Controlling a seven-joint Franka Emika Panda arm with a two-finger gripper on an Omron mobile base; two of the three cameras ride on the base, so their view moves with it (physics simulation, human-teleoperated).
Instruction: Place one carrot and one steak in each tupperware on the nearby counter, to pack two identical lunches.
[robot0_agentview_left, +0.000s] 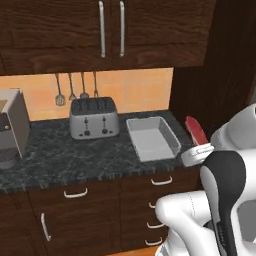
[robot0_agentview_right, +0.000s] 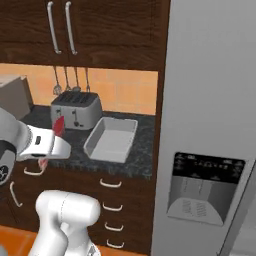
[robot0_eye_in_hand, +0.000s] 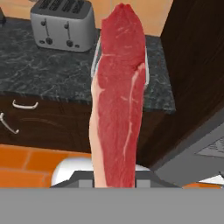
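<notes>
Gripping the steak (robot0_eye_in_hand: 119, 94) upright in the narrowed pincer (robot0_agentview_left: 196, 150), off the surface's (robot0_agentview_left: 60, 160) right front corner, rectangular tupperware (robot0_agentview_left: 152, 138) near that corner.

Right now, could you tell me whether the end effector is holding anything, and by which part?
Yes: the end effector holds a steak, gripped around its middle, one end sticking up above the fingers and the other showing below them.

Red steak (robot0_eye_in_hand: 119, 96), pale fat streaks
</notes>
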